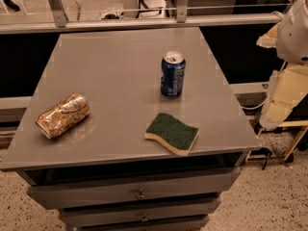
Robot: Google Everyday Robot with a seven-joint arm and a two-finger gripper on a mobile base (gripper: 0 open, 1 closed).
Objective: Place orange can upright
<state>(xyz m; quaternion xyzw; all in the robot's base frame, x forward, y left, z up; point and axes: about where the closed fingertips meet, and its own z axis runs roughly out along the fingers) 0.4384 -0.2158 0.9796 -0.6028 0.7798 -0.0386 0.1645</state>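
Orange can (62,115) lying on its side, front-left of worktop (115,57)
Gripper (264,159) low at the right edge, the jaws stand open; we'd grip mid-body, then tip it upright

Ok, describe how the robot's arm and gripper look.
The arm at the right edge has smooth casings: a rounded white one on top, blockier cream ones beneath. A thin pale cable loops out from the lower part. No markings show. The gripper is partly in view.
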